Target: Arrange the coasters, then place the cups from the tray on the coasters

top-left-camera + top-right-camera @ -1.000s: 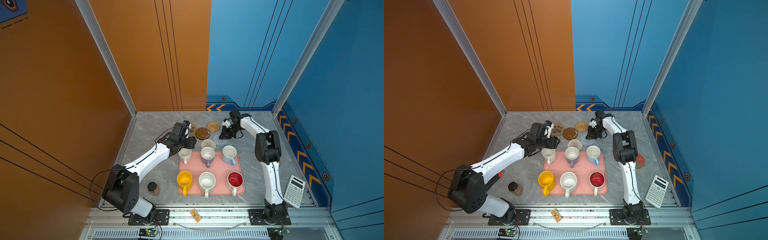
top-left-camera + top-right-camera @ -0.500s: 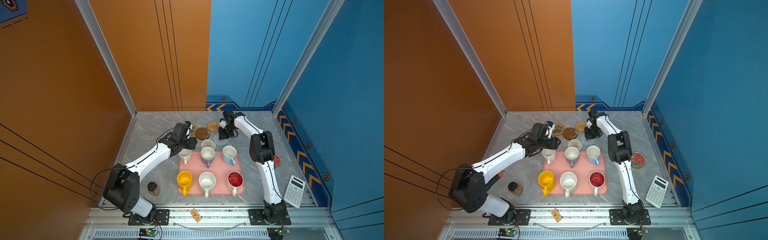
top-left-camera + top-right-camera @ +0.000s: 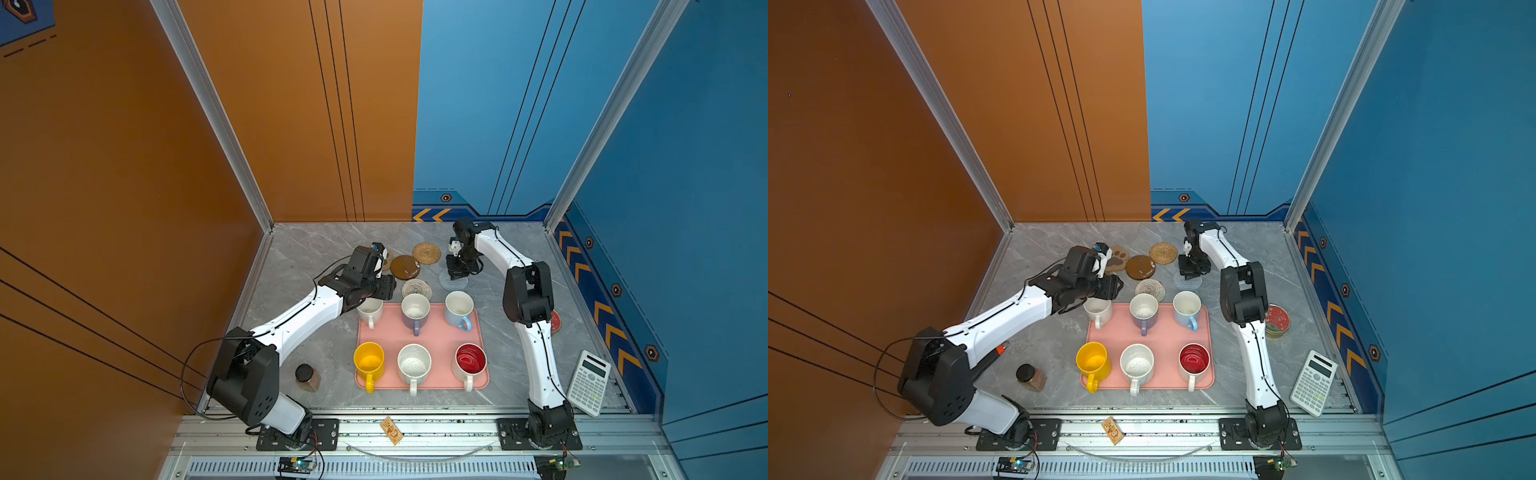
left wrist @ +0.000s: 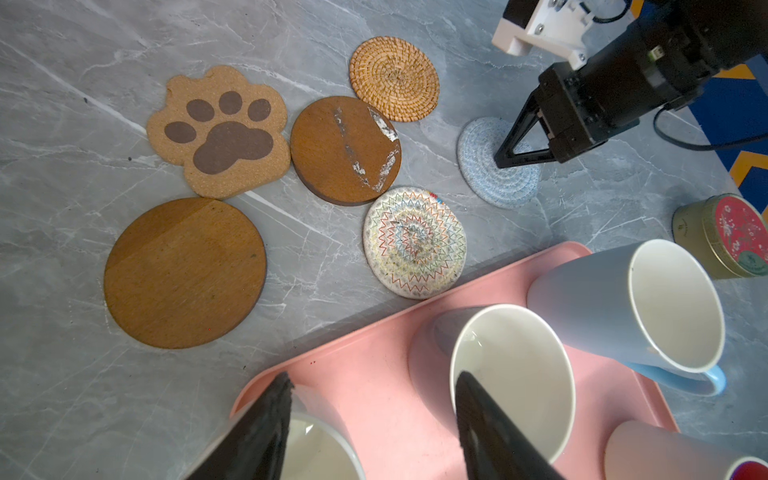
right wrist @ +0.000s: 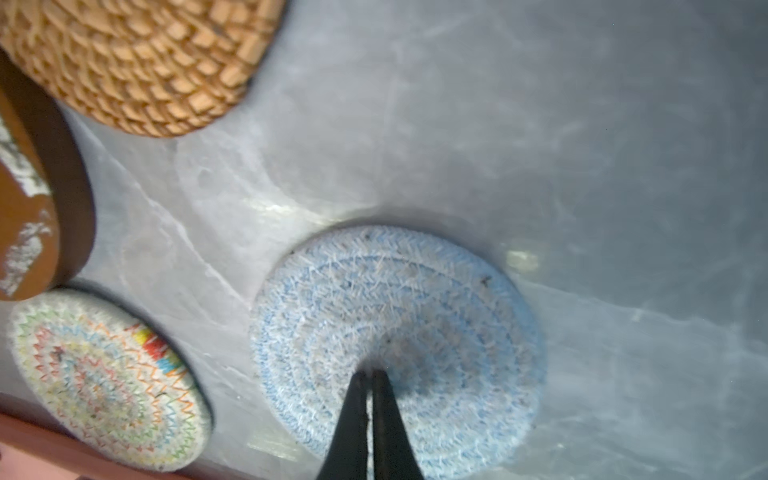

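Grey marble tabletop (image 3: 316, 245), orange-and-blue booth | right end effector (image 5: 369, 374): pressed together, tips down on pale blue coaster (image 5: 374, 299) just beyond pink tray (image 3: 436, 338), likely to drag it clear of its neighbours | left end effector (image 4: 374, 378): spread, poised above white cup (image 3: 370, 309) | all six cups (image 3: 413, 363) on the tray, none placed yet

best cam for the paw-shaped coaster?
Left wrist: the paw coaster lies whole and unobstructed there, with its pad print clear. In both top views it is small and partly hidden behind the left arm; only an edge with some pads shows. The right wrist view does not show it.
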`<state>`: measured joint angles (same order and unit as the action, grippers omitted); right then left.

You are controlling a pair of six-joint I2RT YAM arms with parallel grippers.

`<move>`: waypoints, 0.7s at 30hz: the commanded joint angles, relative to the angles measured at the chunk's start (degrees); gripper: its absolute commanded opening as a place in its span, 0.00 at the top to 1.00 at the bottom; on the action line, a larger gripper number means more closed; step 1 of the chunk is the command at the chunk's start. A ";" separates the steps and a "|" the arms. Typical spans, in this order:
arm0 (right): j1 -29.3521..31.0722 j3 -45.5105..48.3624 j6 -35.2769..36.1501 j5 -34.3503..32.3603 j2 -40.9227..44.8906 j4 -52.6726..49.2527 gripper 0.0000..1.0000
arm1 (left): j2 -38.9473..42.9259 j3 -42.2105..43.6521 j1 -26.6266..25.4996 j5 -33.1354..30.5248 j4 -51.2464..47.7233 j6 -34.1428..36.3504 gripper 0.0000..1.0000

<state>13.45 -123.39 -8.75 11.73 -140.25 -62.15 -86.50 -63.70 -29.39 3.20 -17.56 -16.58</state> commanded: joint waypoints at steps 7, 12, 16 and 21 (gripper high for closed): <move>-6.44 -0.93 0.22 -5.39 -2.89 -3.59 0.95 | -0.34 -2.49 -0.55 -3.48 -2.69 -0.09 0.36; -8.72 -4.05 -0.34 -5.06 -4.67 -3.59 0.95 | -0.78 -3.60 -0.53 -5.59 -4.42 0.05 0.36; -9.75 -6.29 -0.72 -4.20 -5.81 -3.50 0.95 | -1.43 -4.66 -0.49 -8.12 -6.12 -0.03 0.36; -9.68 -7.70 -0.71 -1.93 -5.88 -2.93 0.94 | -3.06 -7.73 0.26 -12.48 -10.37 0.47 0.36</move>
<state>3.95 -130.32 -8.95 10.24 -143.79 -64.10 -88.23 -68.66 -29.39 -4.75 -23.51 -16.53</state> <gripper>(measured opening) 0.057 0.639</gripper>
